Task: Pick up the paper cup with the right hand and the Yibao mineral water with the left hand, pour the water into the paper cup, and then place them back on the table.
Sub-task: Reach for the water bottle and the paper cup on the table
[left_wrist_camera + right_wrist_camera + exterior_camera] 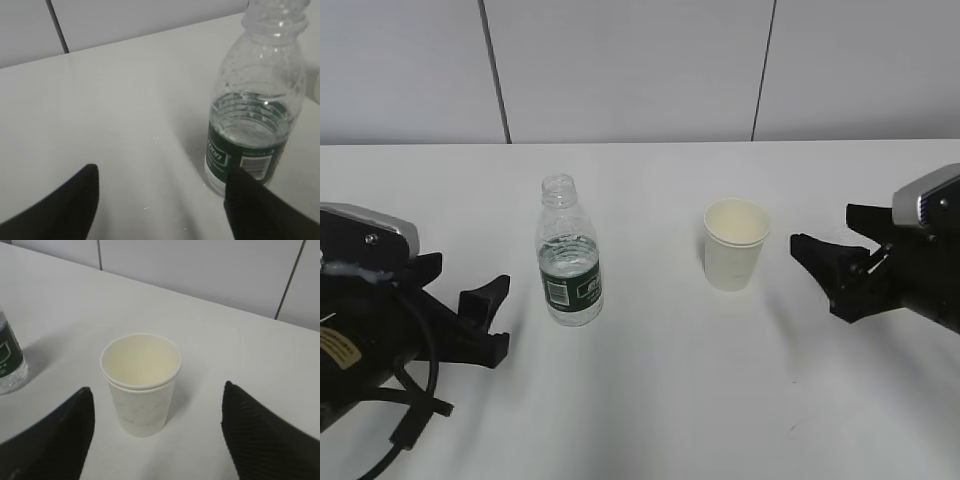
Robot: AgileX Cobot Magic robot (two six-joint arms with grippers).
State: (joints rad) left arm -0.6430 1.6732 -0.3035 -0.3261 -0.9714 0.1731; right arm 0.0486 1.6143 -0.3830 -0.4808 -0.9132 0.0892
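Black left gripper (492, 318) hovers above the table (660, 400) at nine o'clock of the bottle (568, 252), jaws spread, near it but not touching. Right gripper (832, 245) sits at three o'clock of the paper cup (735, 243), jaws likewise spread, clear of it. Both items stand upright, apart, mid-table. Water (250, 131) fills roughly the bottle's lower half. Both arms are cut off at the frame edges. Left wrist view crops the bottle mouth; label text is illegible.

We see a cream-white paper cup (735, 245), a clear ribbed bottle (568, 255) with dark green label, black grippers, white table (660, 400).
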